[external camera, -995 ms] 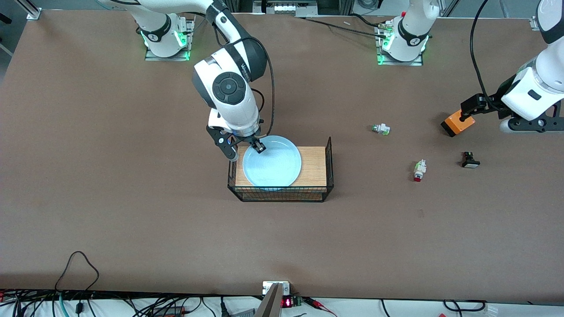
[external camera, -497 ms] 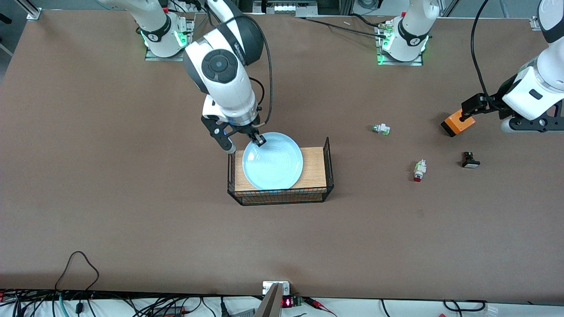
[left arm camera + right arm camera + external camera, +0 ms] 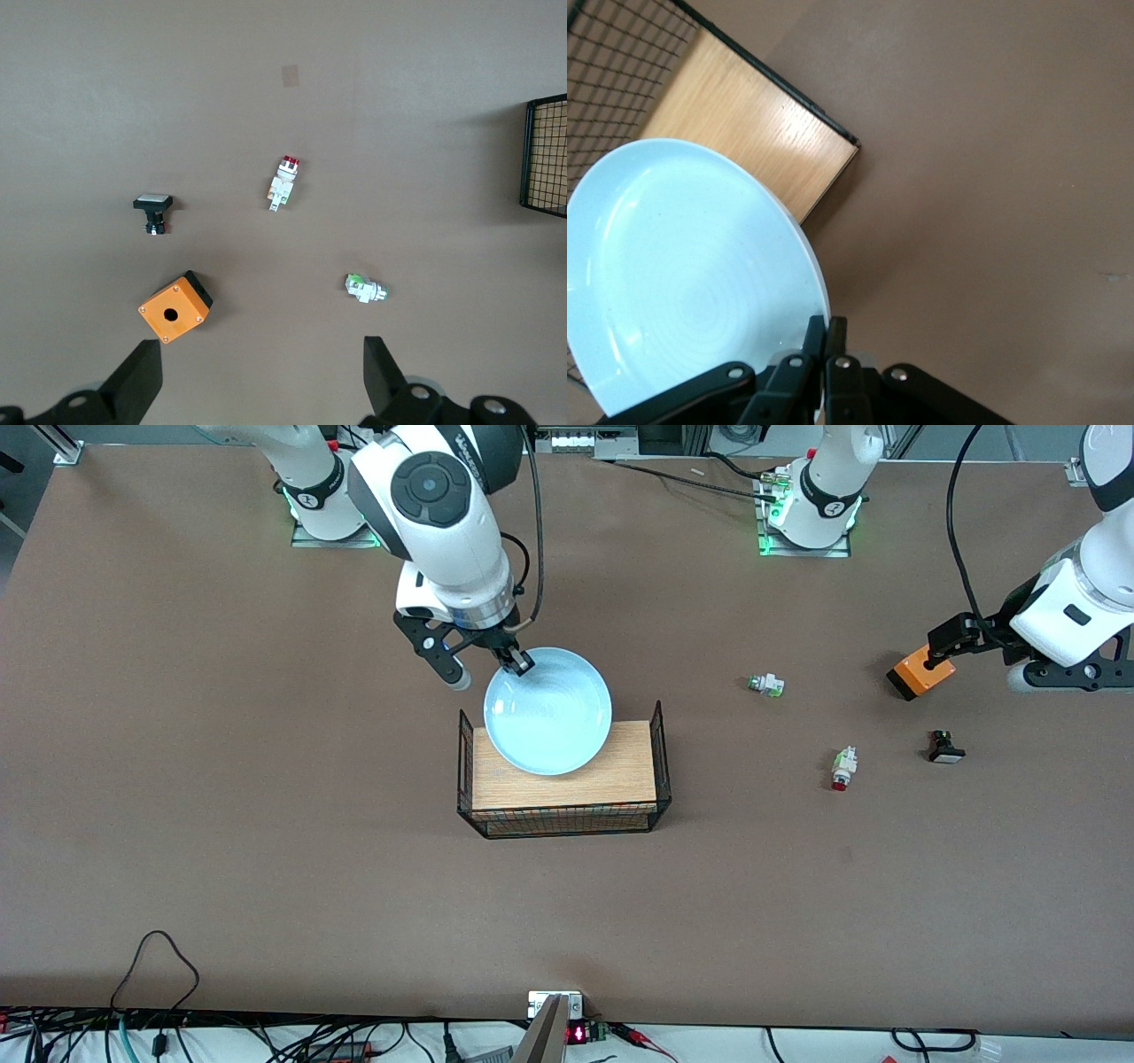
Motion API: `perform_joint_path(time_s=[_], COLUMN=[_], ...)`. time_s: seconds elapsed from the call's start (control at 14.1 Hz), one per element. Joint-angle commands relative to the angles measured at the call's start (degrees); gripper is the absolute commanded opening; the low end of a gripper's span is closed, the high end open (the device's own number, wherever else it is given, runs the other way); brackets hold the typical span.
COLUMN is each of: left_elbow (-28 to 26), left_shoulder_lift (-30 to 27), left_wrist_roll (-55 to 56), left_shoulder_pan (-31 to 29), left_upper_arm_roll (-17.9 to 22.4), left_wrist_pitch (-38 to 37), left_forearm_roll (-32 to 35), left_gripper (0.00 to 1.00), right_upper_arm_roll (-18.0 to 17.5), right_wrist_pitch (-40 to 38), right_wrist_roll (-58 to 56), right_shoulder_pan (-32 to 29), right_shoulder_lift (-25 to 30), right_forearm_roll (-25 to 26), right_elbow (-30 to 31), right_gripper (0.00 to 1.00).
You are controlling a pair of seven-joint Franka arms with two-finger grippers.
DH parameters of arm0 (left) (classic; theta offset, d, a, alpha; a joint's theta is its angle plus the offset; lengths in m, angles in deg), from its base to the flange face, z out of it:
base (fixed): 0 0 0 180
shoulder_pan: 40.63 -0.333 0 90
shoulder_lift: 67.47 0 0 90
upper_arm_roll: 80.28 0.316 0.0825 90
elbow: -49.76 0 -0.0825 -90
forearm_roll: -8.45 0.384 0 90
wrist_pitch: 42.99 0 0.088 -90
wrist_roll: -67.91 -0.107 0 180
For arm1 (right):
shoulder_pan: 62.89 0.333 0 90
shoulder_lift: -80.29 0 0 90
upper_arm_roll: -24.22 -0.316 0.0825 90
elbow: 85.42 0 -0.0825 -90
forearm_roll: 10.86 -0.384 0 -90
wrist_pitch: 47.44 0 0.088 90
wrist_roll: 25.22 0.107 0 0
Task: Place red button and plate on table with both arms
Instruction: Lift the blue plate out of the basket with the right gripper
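Above the wooden-topped wire rack (image 3: 563, 793), the right gripper (image 3: 518, 662) pinches the rim of the pale blue plate (image 3: 547, 710), its fingers closed narrowly on the edge nearest the right arm's base. The plate hangs out from the gripper, clear of the rack's top, with part of it jutting past the rack's edge over the table (image 3: 221, 779). In the right wrist view the plate (image 3: 682, 274) spreads away from the fingertips (image 3: 826, 341), and bare tabletop lies just beside them.

Doing this step well seems to mean carrying the plate sideways until it is fully clear of the rack's upright wire ends, then lowering it level. A grip on one rim point lets the free edge droop, so a slow descent and a flat touchdown before letting go look wise; releasing early could make the plate clatter or slide.

Over the left arm's end of the table, the left gripper (image 3: 261, 376) waits with its fingers spread wide and nothing between them. The red button (image 3: 842, 769) lies on the table ahead of it, near a green-tipped switch (image 3: 766, 685), an orange box (image 3: 921, 674) and a black switch (image 3: 944, 747), all apart from one another.
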Motion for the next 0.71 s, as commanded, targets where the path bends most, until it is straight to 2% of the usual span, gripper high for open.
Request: perform_joint_path(time_s=[0.0,0.21,0.36,0.64], left_elbow=[0.8,0.8,0.8,0.8], left_shoulder_lift=[0.0,0.0,-0.1,-0.1], left_wrist_roll=[-1.5,-1.5,-1.5,-1.5], left_shoulder_pan=[-1.1,-1.1,-1.1,-0.9], left_upper_arm_roll=[-0.9,-0.9,-0.9,-1.0], left_wrist_pitch=[-0.7,-0.7,-0.8,-0.9], left_forearm_roll=[-0.5,-0.5,-0.5,-0.4], left_gripper=[1.00,1.00,1.00,1.00], right_upper_arm_roll=[0.7,0.9,0.9,0.7], right_wrist_pitch=[-2.7,-6.1,-8.1,-9.0], right_wrist_roll=[-1.2,-6.9,-13.0,-24.9], right_shoulder_pan=[-1.8,-6.9,-10.8,-17.4], right_shoulder_lift=[4.3,5.7,5.7,5.7], right_forearm_roll=[-0.3,-0.6,-2.5,-3.0], right_elbow=[-0.8,-3.1,-4.7,-4.8], right_gripper=[0.00,0.00,0.00,0.00])
